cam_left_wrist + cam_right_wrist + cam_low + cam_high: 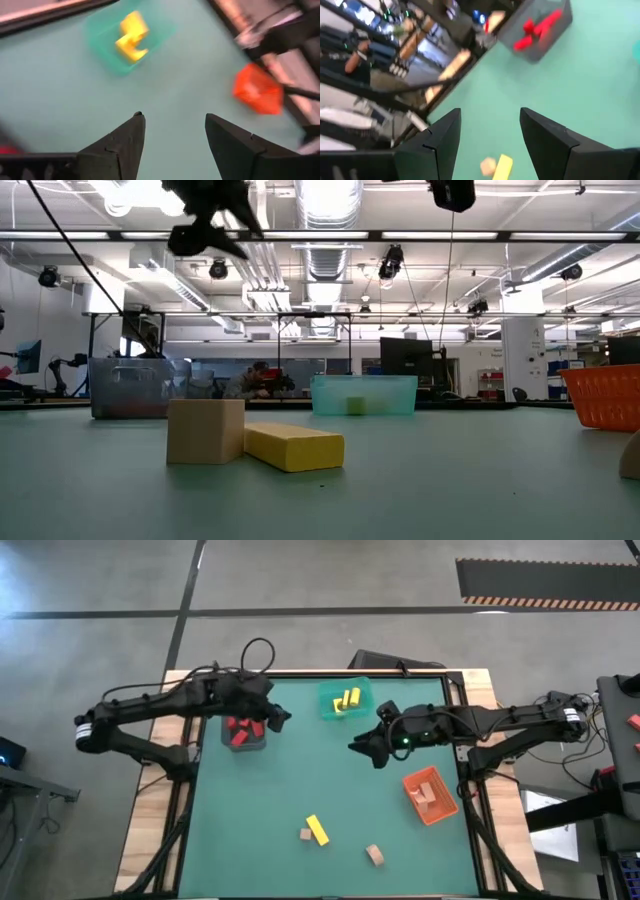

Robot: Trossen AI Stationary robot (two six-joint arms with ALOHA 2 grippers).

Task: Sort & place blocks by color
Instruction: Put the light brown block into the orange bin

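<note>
We have three blocks left loose on the tabletop: a yellow bar with a tan cube touching its side, and a second tan block a little apart from them. What matters for the next pick is where that cluster lies from each arm. Our right end effector hangs over the middle of the tabletop with its fingers spread and nothing between them, just beside the orange bin; the loose blocks lie ahead of it and below, and its wrist view already catches the yellow bar and tan cube between the two fingers. Our left end effector hovers beside the grey bin of red blocks, fingers likewise spread and empty, with the teal bin of yellow blocks ahead of it and the loose blocks well apart toward the front of the table. We judge the right arm the nearer one. The yellow bar lies on a diagonal in the overhead view, so we would turn the fingers to close across its short sides, clear of the tan cube that touches it.
</note>
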